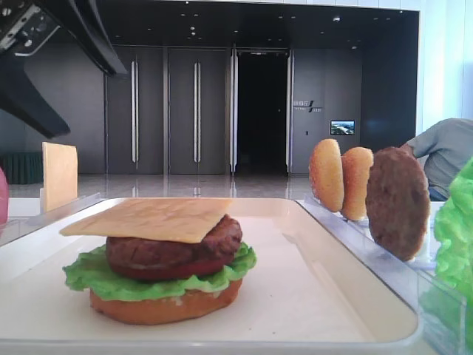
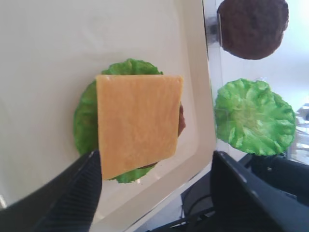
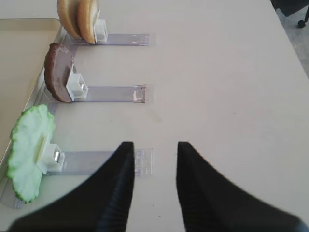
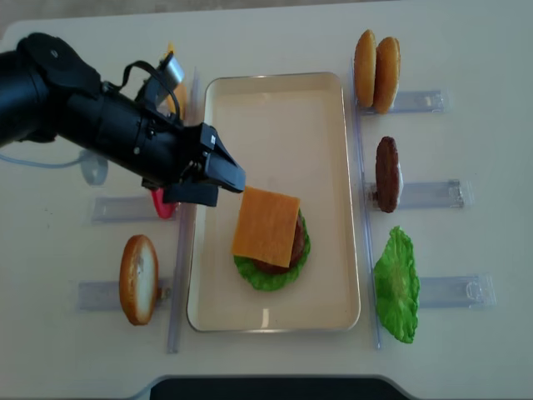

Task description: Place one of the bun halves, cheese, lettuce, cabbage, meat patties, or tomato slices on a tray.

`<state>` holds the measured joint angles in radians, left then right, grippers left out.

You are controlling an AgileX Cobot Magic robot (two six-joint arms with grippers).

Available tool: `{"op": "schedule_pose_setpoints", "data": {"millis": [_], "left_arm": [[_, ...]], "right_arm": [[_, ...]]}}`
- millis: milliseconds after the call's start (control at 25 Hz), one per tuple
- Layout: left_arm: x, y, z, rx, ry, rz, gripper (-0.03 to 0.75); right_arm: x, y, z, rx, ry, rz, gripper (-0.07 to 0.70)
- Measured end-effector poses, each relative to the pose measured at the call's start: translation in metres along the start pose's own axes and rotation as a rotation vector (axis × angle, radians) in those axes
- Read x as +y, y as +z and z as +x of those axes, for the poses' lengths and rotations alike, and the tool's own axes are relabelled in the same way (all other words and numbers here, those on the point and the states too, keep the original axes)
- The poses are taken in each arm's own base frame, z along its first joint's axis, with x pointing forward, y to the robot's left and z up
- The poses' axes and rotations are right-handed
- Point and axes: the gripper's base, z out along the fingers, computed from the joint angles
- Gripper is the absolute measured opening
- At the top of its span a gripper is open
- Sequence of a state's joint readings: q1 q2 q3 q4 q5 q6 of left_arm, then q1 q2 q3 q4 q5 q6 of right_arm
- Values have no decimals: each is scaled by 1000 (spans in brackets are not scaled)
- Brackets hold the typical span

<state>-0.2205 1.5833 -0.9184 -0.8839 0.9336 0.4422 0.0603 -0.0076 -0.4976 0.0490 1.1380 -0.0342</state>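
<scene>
- Cheese (image 2: 139,123) tops the burger stack closest to the left wrist camera, a pale orange square lying flat between and just beyond the spread fingers of the left gripper (image 2: 154,193).
- Left gripper fingers (image 2: 72,193) stand wide apart and hold nothing; the slice lies free on the stack.
- Beneath the cheese, the low exterior view shows a meat patty (image 1: 174,248), a tomato slice (image 1: 166,270), lettuce (image 1: 96,277) and a bun half (image 1: 166,303), all resting on the cream tray (image 4: 275,92).
- From overhead, the left gripper (image 4: 218,175) hangs over the tray's left rim, the stack just past its fingertips.
- Right gripper (image 3: 154,159) hovers over bare table, its dark fingers (image 3: 120,183) parted by a narrow gap with nothing between them.
- Ahead and to the left of those fingers, a spare lettuce leaf (image 3: 29,152), a spare patty (image 3: 58,72) and two spare buns (image 3: 78,19) stand upright in clear holders (image 3: 104,162) beside the tray.
- Another bun (image 4: 138,279) stands in a holder on the tray's far side, below the left gripper in the overhead view.
</scene>
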Motion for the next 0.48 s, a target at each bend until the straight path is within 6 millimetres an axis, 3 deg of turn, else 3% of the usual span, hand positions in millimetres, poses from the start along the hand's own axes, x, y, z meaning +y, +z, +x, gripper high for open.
{"op": "schedule_pose_setpoints", "data": {"millis": [200,480], "left_arm": [[-10,-30,-3,-39,64,-148,524],[5,-48,5,46,64,-396,519]], "right_arm": [[0,0,0,0,0,0,241],[0,0,0,0,0,0,241]]}}
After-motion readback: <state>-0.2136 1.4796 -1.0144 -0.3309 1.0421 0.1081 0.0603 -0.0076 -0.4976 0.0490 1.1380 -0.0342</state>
